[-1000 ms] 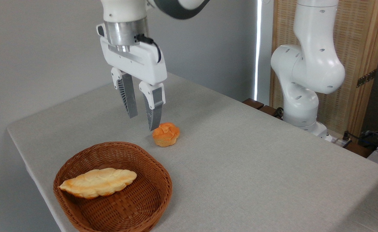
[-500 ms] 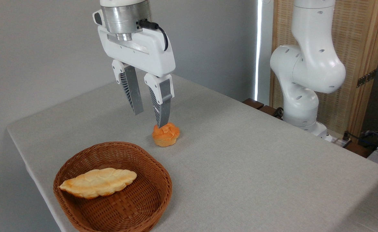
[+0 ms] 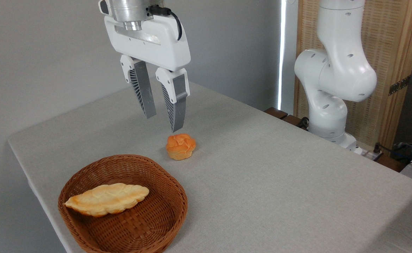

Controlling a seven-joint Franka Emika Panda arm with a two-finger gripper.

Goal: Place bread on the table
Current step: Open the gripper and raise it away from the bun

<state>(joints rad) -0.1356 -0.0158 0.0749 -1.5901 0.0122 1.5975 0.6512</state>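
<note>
The bread (image 3: pixel 181 146), a small round orange-golden bun with a knotted top, rests on the light grey table (image 3: pixel 262 175) just beyond the basket. My gripper (image 3: pixel 164 122) hangs in the air above and slightly left of the bun, clear of it. Its two grey ribbed fingers (image 3: pixel 176 105) point down with a gap between them, open and holding nothing.
A round brown wicker basket (image 3: pixel 156 225) sits at the front left with a long pale braided loaf (image 3: pixel 107 199) inside. The arm's white base (image 3: pixel 332 88) stands at the table's back right, with cables and a wooden screen behind it.
The gripper has risen, its fingertips moving up off the bun. The bun stays where it was on the table.
</note>
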